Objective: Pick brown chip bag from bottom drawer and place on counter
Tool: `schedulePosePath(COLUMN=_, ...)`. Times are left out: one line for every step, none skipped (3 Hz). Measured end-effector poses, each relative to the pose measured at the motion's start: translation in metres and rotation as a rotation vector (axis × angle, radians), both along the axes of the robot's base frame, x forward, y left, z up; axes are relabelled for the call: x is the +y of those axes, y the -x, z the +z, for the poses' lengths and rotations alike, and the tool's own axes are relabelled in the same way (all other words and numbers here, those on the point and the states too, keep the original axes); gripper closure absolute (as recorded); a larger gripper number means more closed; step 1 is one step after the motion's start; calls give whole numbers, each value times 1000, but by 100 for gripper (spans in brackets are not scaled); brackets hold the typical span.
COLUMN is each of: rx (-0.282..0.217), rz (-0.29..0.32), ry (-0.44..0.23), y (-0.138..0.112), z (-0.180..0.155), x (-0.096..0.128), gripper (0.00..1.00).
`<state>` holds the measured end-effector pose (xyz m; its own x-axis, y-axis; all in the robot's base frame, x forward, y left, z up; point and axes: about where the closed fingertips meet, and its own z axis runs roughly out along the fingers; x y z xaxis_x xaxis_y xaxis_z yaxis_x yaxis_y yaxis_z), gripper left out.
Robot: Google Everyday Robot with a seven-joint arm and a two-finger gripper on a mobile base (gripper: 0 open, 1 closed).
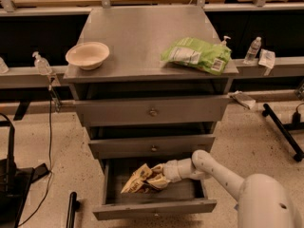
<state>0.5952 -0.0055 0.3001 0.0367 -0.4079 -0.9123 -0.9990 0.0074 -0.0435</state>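
The bottom drawer [154, 206] stands pulled open, its grey inside showing. The brown chip bag [138, 179] lies in it, tilted, with a cream-yellow end toward the left. My gripper [159, 176] reaches into the drawer from the right on the white arm [218, 170] and sits against the bag's right end. The counter [142, 32] is the grey top of the cabinet, well above the gripper.
A beige bowl [87, 55] sits at the counter's left front. A light green bag [197, 54] lies at its right front. Two shallower drawers with knobs [153, 112] are shut above. Bottles [42, 64] stand on side ledges. A black stand [9, 184] is at lower left.
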Motion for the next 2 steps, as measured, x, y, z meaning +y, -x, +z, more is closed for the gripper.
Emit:
schedulePosePath(rx=-61, rz=41, ry=-49, y=16, z=44, x=-8, gripper=100)
schedulePosePath(rx=-101, rz=70, ry=-76, y=29, z=78, x=-16, gripper=100)
